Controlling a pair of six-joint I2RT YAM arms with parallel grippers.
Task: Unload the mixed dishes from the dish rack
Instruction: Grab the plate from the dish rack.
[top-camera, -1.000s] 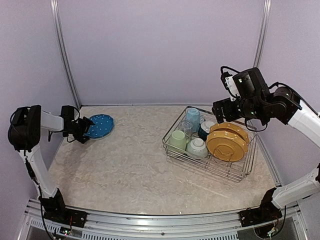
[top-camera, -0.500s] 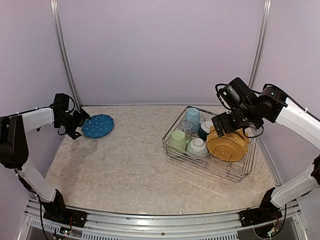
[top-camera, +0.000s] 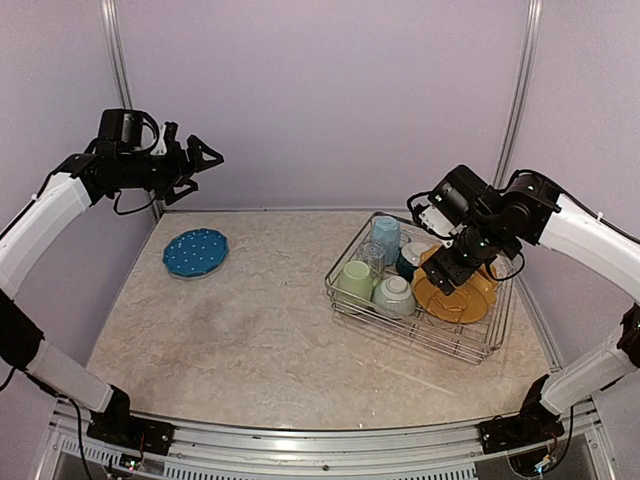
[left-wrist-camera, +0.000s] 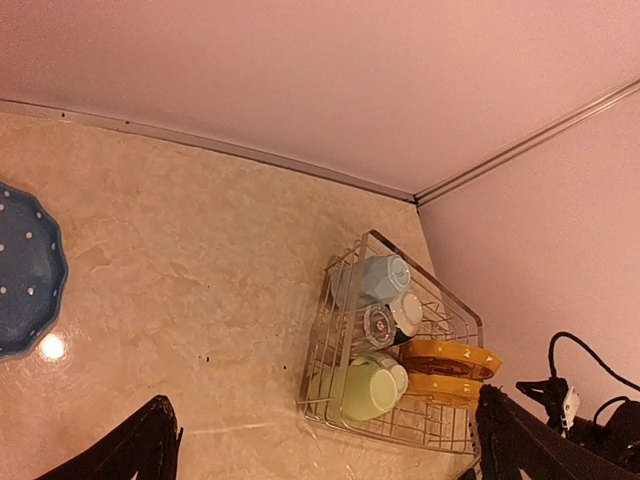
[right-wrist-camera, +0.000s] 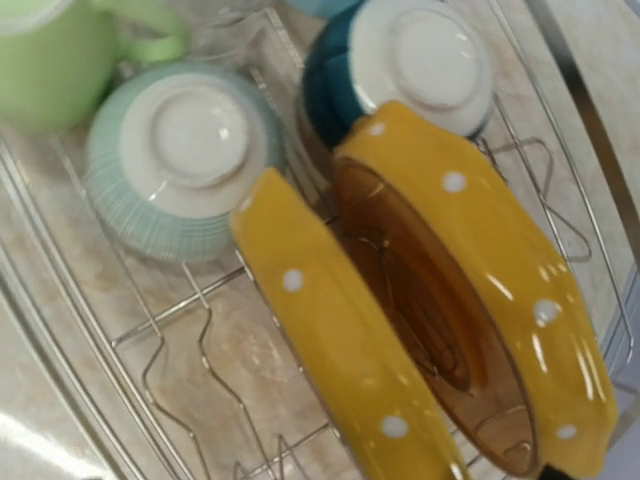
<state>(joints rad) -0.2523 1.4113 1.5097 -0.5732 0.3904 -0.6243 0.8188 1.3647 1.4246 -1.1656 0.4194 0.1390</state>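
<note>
My left gripper (top-camera: 200, 165) has lifted away from the round blue speckled plate (top-camera: 196, 253), which lies flat near the left rear edge of the beige marbled desk (top-camera: 260, 340), well apart from the silver wire dish rack (top-camera: 420, 330). That gripper hangs high, fingers spread. My right gripper (top-camera: 450, 275) has come down close over the upright yellow dotted plates (right-wrist-camera: 300, 300) in the rack, its fingers still spread wide. Lilac walls (top-camera: 320, 100) close three sides.

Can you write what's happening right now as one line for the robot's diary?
left gripper: open, empty, raised | blue speckled plate: flat on table | right gripper: over yellow plates in dish rack
</note>
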